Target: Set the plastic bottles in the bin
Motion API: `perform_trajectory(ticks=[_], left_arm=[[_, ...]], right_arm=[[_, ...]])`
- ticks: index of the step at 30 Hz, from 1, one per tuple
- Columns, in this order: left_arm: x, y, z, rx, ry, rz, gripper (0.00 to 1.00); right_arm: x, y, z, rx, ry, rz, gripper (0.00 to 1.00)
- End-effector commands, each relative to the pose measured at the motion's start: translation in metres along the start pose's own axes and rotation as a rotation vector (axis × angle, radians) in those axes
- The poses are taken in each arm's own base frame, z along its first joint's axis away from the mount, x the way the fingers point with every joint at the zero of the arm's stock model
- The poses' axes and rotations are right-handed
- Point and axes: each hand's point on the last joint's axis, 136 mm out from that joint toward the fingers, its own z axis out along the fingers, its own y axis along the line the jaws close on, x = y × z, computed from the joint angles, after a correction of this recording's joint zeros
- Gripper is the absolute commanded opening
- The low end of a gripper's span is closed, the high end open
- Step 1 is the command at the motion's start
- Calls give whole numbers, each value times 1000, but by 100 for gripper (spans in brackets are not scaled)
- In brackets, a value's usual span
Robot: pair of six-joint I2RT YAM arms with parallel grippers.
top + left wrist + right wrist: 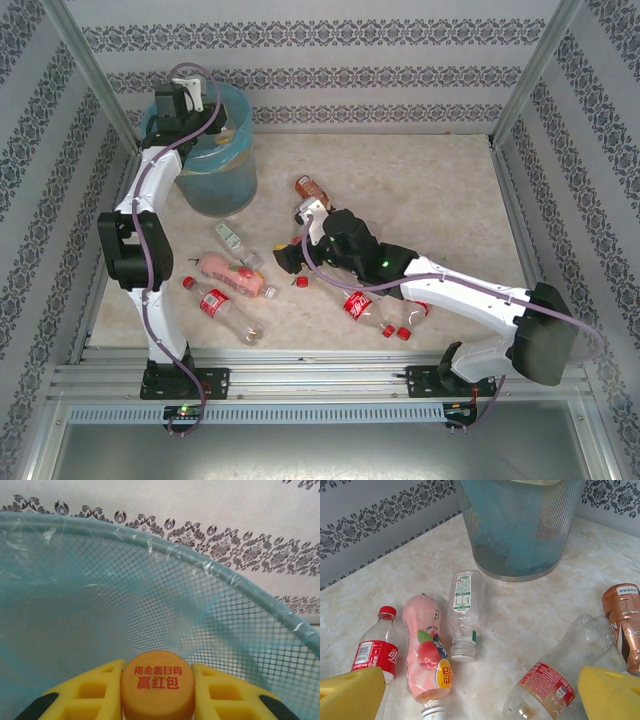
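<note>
Left jaws clamped tight on the orange cap point(157, 692) of a bottle, held at the mouth of the bin point(215, 610), far-left of the table point(530, 605). Right jaws spread wide, nothing gripped, high over the table's middle. In front of them, L to R, all lying flat: red-cap bottle point(375, 650), pink bottle point(427, 660), green-label clear bottle point(462, 612), red-label clear bottle point(560, 670) just beside the right yellow finger point(610, 695), brown bottle point(622, 620).
</note>
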Motion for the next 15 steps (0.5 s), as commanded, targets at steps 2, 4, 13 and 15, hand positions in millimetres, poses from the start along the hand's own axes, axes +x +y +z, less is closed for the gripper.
perform_trajectory(ticks=[2, 4, 13, 15], left_arm=[[20, -4, 3, 34, 76, 16, 0], [33, -1, 9, 26, 105, 32, 0], [60, 22, 34, -52, 139, 69, 4], [60, 23, 37, -50, 133, 67, 6]], right_arm=[[-11, 5, 3, -3, -13, 8, 98], [-8, 5, 6, -4, 0, 8, 98], [-4, 6, 10, -2, 34, 16, 98], [-4, 5, 10, -1, 36, 14, 98]])
